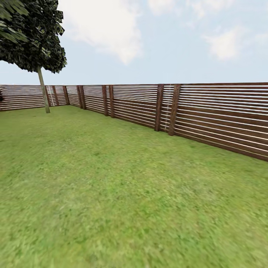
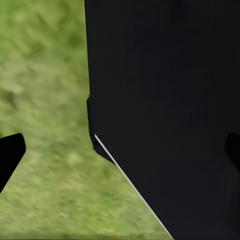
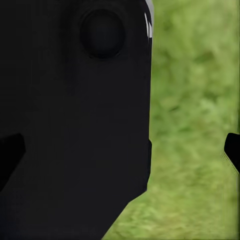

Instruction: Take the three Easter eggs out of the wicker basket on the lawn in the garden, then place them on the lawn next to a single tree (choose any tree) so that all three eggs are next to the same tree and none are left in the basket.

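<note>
Lawn spreads across the head view as a wide flat stretch of mottled green grass, soft and blotchy in texture, running back to a brown slatted wooden fence whose thin horizontal boards are held by thicker dark posts and which bends around the far corner of the garden. At the far left corner stands a tree with a slim, straight, pale grey-brown trunk (it leans a little) and a dark blocky crown of flat, pale-speckled leaves; its foot meets the grass just in front of the fence. Above the fence lies a pale blue sky with soft white clouds. In the left wrist view the left gripper shows two dark fingertips at opposite edges of the picture, set wide apart with nothing between them, over blurred grass and a large smooth black body panel with a thin light edge. In the right wrist view the right gripper likewise has its dark fingertips spread wide and empty, beside a black panel bearing a round recessed knob, with grass beyond.
</note>
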You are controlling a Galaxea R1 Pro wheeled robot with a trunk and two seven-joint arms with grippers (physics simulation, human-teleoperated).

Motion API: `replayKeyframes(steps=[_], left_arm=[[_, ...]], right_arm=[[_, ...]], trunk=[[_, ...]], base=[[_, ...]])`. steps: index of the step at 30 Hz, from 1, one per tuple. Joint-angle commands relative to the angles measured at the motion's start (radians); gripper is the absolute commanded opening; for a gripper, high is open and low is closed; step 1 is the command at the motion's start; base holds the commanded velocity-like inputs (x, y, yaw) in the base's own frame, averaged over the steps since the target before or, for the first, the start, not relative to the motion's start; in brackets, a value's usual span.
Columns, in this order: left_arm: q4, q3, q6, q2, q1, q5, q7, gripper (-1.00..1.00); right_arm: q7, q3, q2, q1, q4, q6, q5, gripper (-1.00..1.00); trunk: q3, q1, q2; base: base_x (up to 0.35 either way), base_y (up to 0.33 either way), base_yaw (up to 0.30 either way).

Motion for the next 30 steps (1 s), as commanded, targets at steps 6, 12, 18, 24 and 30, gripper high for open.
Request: replayKeyframes(steps=[6,12,18,24,30], left_arm=[[-0.002,0.000,0.000,0.000,0.001,0.000,0.001,1.00],[-0.002,0.000,0.000,0.000,0.001,0.000,0.001,1.00],[-0.001,0.000,0.000,0.000,0.000,0.000,0.001,1.00],[-0.001,0.000,0.000,-0.001,0.000,0.000,0.001,1.00],[-0.001,0.000,0.000,-0.001,0.001,0.000,0.001,1.00]], right_arm=[[-0.001,0.000,0.000,0.000,-0.001,0.000,-0.001,1.00],[-0.001,-0.001,0.000,0.000,-0.001,0.000,-0.001,1.00],[-0.001,-0.002,0.000,0.000,-0.001,0.000,-0.001,1.00],[-0.002,-0.002,0.000,0.000,-0.002,-0.004,-0.001,1.00],[-0.002,-0.002,0.000,0.000,-0.001,-0.005,-0.001,1.00]], trunk=[[-0.001,0.000,0.000],[-0.001,0.000,0.000],[-0.001,0.000,0.000],[-0.001,0.000,0.000],[-0.001,0.000,0.000]], base=[[0.000,0.000,0.290],[0.000,0.000,0.290],[0.000,0.000,0.290],[0.000,0.000,0.290],[0.000,0.000,0.290]])
